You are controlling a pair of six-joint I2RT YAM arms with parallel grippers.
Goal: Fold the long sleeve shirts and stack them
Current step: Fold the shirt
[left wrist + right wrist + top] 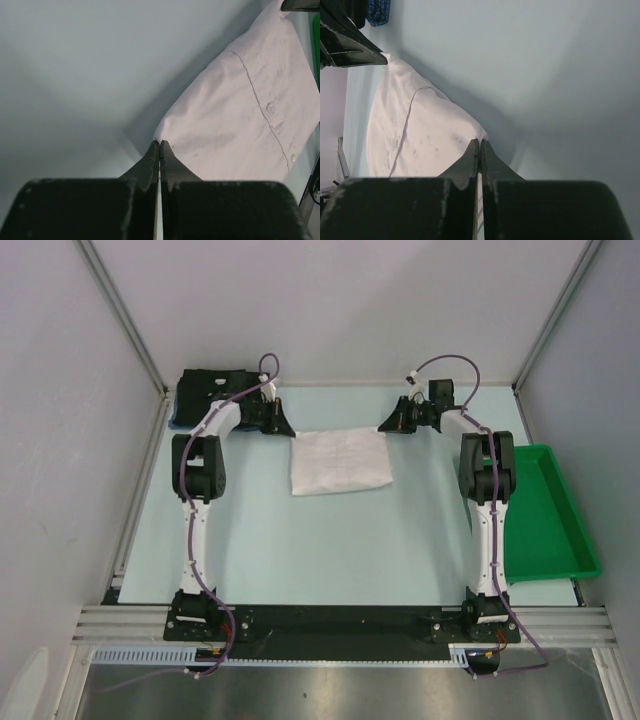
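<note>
Overhead view first: the white shirt (340, 462) lies folded into a neat rectangle on the surface (330, 550). The left fingers (290, 432) sit at its far left corner and the right fingers (382, 427) at its far right corner. A green tray (548, 535) is well off to the shirt's right, and a black shirt (205, 385) is folded flat well beyond its far left corner.

Left wrist view: the fingers (159, 145) are squeezed together, pinching the shirt's (240, 115) corner. There's a button (270, 107) showing on the cloth.

Right wrist view: same deal, the fingers (479, 142) are clamped on the shirt's (420, 135) other corner. A scrap of blue checked cloth (379, 11) peeks out past the shirt's opposite end.
</note>
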